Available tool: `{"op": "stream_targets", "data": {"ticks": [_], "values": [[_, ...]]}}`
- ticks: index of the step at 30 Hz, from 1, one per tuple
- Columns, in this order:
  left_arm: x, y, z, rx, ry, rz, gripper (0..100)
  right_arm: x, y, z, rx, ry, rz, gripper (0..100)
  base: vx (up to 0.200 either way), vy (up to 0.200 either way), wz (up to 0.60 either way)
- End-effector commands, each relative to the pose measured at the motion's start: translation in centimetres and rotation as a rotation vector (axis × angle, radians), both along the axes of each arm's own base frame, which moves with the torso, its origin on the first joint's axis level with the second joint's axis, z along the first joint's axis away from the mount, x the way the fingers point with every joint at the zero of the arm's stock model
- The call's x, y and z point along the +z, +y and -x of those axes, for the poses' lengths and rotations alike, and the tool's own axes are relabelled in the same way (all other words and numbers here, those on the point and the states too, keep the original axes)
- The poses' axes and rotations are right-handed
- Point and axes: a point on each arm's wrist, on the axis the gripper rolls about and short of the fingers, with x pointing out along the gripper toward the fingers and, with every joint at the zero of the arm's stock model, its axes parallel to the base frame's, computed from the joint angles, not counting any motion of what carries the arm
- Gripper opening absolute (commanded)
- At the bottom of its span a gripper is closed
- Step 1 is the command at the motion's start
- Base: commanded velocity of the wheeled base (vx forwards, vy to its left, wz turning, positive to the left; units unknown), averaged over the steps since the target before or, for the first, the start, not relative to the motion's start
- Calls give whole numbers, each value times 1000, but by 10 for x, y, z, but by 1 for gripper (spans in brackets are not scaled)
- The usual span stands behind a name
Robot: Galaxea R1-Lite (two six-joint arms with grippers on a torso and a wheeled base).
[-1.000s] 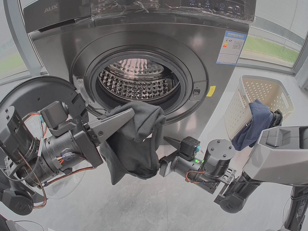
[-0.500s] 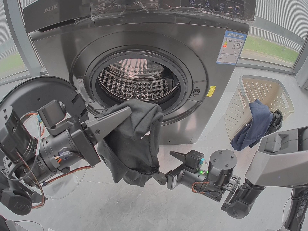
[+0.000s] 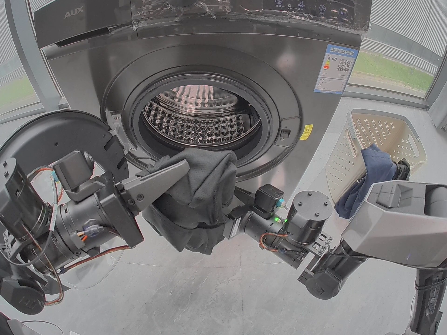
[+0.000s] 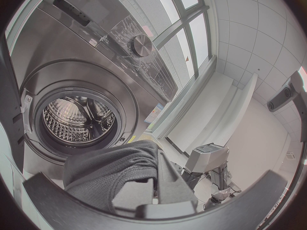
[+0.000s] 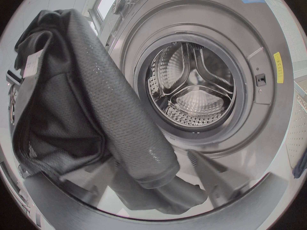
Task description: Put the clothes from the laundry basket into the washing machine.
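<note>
A dark grey mesh garment [image 3: 205, 187] is held clenched in the left claw [image 3: 182, 170], bunched over the upper finger and hanging below it in loose folds. It is held clear of the pale grey tiled floor [image 3: 209, 294], just in front of the lower rim of the porthole of the silver front-loading washing machine [image 3: 288, 70], and is not yet inside. The perforated steel drum [image 3: 200, 112] is seen bare behind it. The round machine door [image 3: 46, 136] is swung fully open on the left side.

The right claw [image 3: 231, 210] is set low at the garment's right side. Its fingers are spread apart, and the hanging cloth is draped between and over them. In the right wrist view one dark finger [image 5: 217, 176] is seen bare beside the cloth, while the other is covered by it. No grip by this claw can be made out.

A white perforated plastic laundry basket [image 3: 386, 131] is stood tilted on the floor, just beside the machine's right side. A dark blue garment [image 3: 372, 173] is draped over its near rim.
</note>
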Motion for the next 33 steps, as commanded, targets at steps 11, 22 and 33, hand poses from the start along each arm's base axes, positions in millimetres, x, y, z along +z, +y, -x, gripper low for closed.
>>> {"op": "stream_targets", "data": {"ticks": [11, 22, 33], "values": [[-11, 0, -1, 5, 52, -25, 0, 51, -29, 20, -55, -58, -66, 0, 0, 0, 0], [-9, 1, 1, -9, 71, -4, 0, 62, -71, 38, -118, -40, -46, 0, 0, 0, 0], [-4, 0, 2, -20, 58, 13, 0, 27, -72, 57, -77, 72, 62, 100, 0, 0, 0]]}}
